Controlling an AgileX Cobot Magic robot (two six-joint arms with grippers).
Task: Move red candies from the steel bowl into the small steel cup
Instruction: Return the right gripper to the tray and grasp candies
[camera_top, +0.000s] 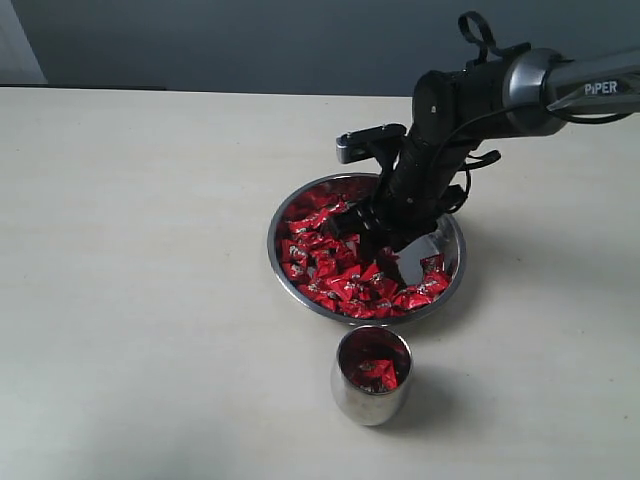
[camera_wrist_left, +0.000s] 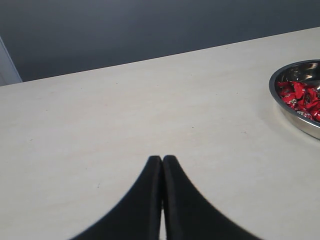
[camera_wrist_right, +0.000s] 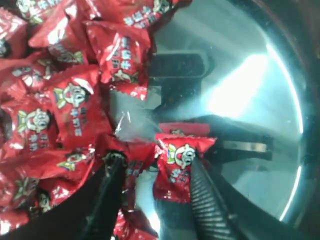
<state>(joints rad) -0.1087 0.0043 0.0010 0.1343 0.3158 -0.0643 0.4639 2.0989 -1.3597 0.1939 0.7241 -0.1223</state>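
Red candies (camera_top: 325, 265): lying heaped in the steel bowl (camera_top: 276, 250), centre right; a few sitting in the cup (camera_top: 370, 405) just below.
Right gripper (camera_wrist_right: 156, 165): reaching into the bowl, jaws about half open and closing, one candy (camera_wrist_right: 177, 165) lying loose between them.
Left gripper (camera_wrist_left: 161, 162): pressing shut, holding nothing.

The left wrist view crops the steel bowl (camera_wrist_left: 289, 112).

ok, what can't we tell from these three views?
- Exterior: right gripper fingertips hidden behind its own body.
- Right wrist: candy between the fingers, contact unclear.
- Left wrist: steel bowl cut by the frame edge.
- Exterior: small steel cup candy count, reflections confuse it.
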